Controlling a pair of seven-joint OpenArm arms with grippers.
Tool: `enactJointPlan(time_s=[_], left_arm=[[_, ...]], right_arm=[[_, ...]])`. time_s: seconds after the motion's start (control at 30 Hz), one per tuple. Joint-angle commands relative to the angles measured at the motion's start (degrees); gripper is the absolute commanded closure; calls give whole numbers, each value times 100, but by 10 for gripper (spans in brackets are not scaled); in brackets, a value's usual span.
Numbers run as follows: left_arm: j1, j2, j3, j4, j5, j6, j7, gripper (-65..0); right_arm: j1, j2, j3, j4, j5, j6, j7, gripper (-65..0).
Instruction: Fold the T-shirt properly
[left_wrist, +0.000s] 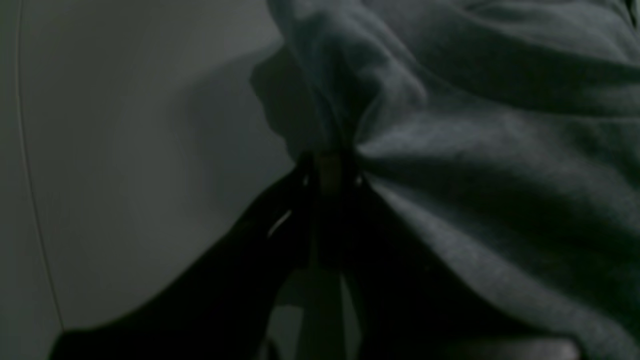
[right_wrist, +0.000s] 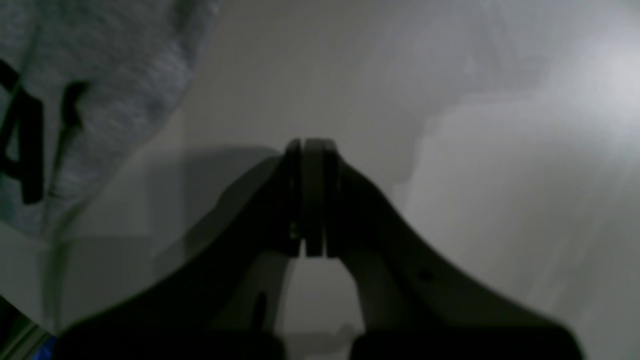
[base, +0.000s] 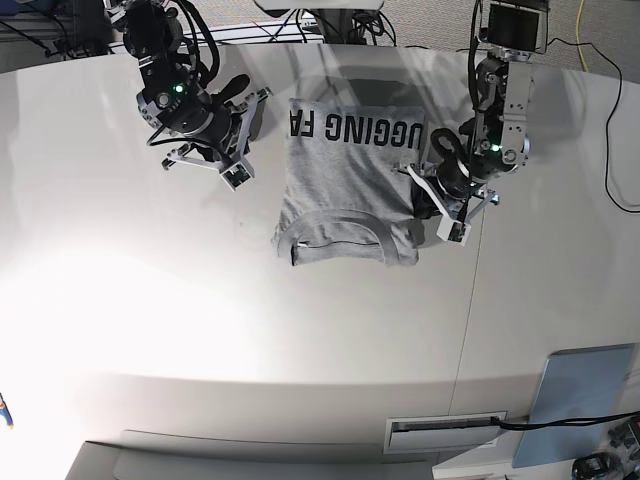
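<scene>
The heather-grey T-shirt (base: 345, 175) lies on the white table (base: 200, 330), its sides folded in. Black block letters run along its far edge and the ribbed neck (base: 338, 238) faces the front. My left gripper (base: 420, 182) is at the shirt's right edge. In the left wrist view it (left_wrist: 330, 162) is shut on a bunched fold of the grey cloth (left_wrist: 475, 150). My right gripper (base: 257, 110) is just left of the shirt's far left corner. In the right wrist view it (right_wrist: 307, 150) is shut with nothing between its fingers, and the lettered cloth (right_wrist: 100, 90) lies to its upper left.
A grey-blue panel (base: 580, 400) lies at the front right corner. Cables (base: 600, 60) run along the table's back edge and right side. A seam (base: 470, 300) crosses the table top right of the shirt.
</scene>
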Motion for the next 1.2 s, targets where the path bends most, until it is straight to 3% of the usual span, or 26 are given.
enactJointPlan(time_s=[0.0,0.17,0.33,0.5,0.77,0.97,1.07,1.17], left_arm=[[0,-20,-66,96,-11,-2,201,-19],[101,-20,-732,697,-192,-15,310,-19],[623,-20,-1694,1462,-225,-728,540,-19],[1596,-17,-2461,1943,-531,-1228,564,-19],[3220,-17,-3477,2194,-922,-1967,544,-19],[4319,-15,-3816,2188,-1130,-2116,671,-19],[4612,0,-3814,2041,-1379,-2559,1139,-19],[4671,87,-3814,1576,-1606,-2648,1355,-20]], right_arm=[[28,24,22,127,11,-7,81,0],[-140,190,22,461,11,-157,160,0],[-658,597,120,1091,9,-498,299,0],[-1453,638,953,1381,87,-566,299,0],[-3182,636,2406,1733,1084,-562,299,0],[-4308,363,2721,1770,708,-557,92,0],[-4583,50,2721,1602,402,-555,87,0],[-4555,-111,2721,1038,170,-452,164,0]])
